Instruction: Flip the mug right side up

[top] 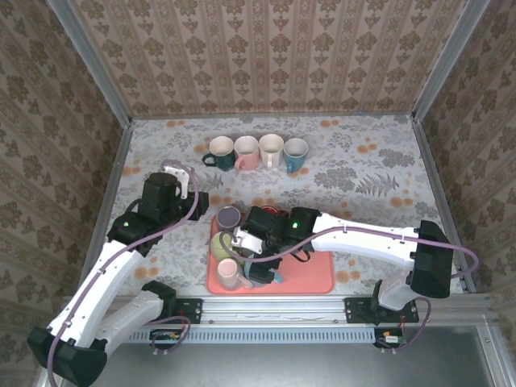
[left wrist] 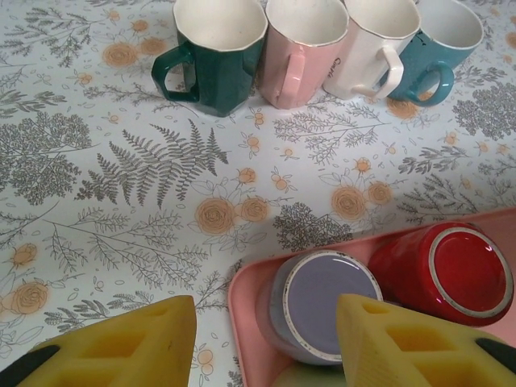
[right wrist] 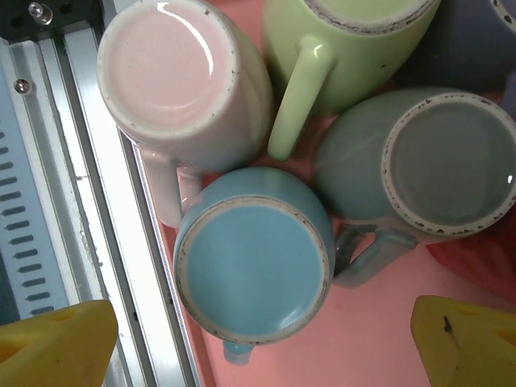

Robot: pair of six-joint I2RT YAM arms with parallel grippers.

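You had the right gripper [right wrist: 260, 310] hanging over the coral-pink plastic tray [top: 314, 278] at the near edge of the table, its yellow foam fingers [right wrist: 463, 343] spread wide and holding nothing. Straight below the gap between them sat the light blue ceramic mug [right wrist: 254, 270], upside down with its flat base facing up and its handle pointing towards the near side of the wrist view. It was packed close among other overturned mugs on the tray: a pale pink ceramic mug [right wrist: 173, 81] just beside it on the rail side, a light green ceramic mug [right wrist: 347, 48] beyond it, and a grey-green ceramic mug [right wrist: 427, 161] on the other side, whose handle reached towards the blue one. Your left gripper [left wrist: 266, 310] hovered above the tray's far left corner with its jaws partly apart and empty. Its wrist camera showed a lavender ceramic mug [left wrist: 322, 302] upside down between and below the fingers. A glossy red ceramic mug [left wrist: 459, 274], also overturned, sat just beside the lavender one. Well apart from the tray, across the floral tablecloth [left wrist: 121, 161], four mugs stood upright in a close row: a dark green faceted mug [left wrist: 218, 52], a pink upright mug [left wrist: 302, 48], a cream mug [left wrist: 367, 44] and a teal mug [left wrist: 439, 40].
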